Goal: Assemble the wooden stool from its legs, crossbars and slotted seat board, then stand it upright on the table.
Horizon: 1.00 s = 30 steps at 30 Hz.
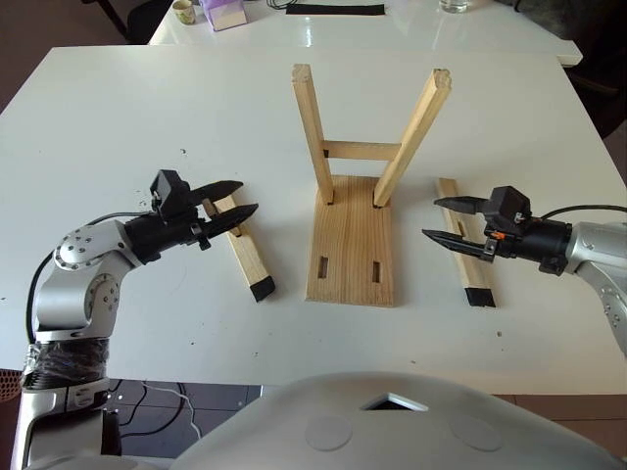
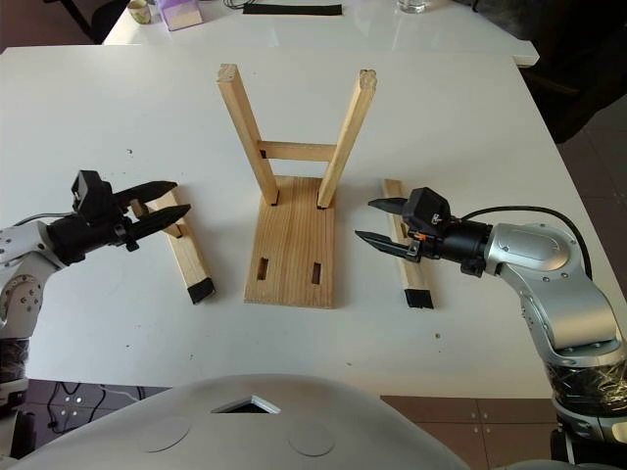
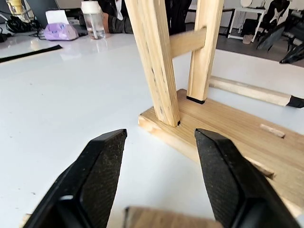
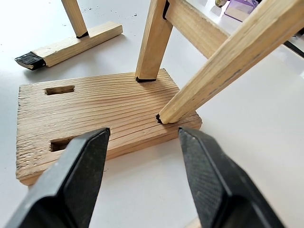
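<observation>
Pale wood on a white counter point(image 1: 147, 108): from the head camera we see the slotted seat board point(image 1: 350, 250) lying flat at the centre. Two upright legs point(image 1: 313, 132) stand in its far slots, joined by a crossbar point(image 1: 361, 151). The two near slots point(image 1: 323, 265) are open. One loose leg point(image 1: 245, 257) lies left of the board and a second loose leg point(image 1: 468, 257) lies right of it. The left hand point(image 1: 245, 196) hangs over the far end of the first, fingers spread and gripping nothing. The right hand point(image 1: 431, 217), equally spread, hangs over the second.

From the left wrist, we look between parted fingers point(image 3: 102, 166) at the board's corner and the upright legs.

From the right wrist, parted fingertips point(image 4: 209, 180) frame the board's edge beside a leg socket.
</observation>
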### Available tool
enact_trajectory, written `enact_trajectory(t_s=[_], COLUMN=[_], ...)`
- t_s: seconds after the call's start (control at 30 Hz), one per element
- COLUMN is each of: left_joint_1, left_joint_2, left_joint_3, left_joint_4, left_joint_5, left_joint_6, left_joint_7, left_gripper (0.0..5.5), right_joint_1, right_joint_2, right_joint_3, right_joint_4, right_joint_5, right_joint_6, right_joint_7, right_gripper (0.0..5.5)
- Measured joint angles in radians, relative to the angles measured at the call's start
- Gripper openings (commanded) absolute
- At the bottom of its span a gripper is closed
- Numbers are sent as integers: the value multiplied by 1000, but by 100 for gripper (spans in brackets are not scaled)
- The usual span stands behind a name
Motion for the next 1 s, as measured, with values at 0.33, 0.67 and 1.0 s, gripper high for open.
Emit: enact_trajectory(t_s=[0.33,0.67,1.0], left_joint_1=[-89,-232,-245], left_joint_2=[11,13,46], left_joint_3=[61,141,186], left_joint_4=[-109,-217,-243], left_joint_5=[-97,-301,-353], left_joint_6=[98,227,259], left_joint_7=[23,115,114], left_gripper=[266,266,266], right_joint_1=[24,25,35], right_joint_2=[3,10,11], right_joint_3=[-3,-3,-3], right_joint_4=[-19,-21,-29], right_joint_5=[2,2,6], right_joint_6=[1,1,1], right_joint_7=[-13,-32,-41], right_gripper=[265,265,265])
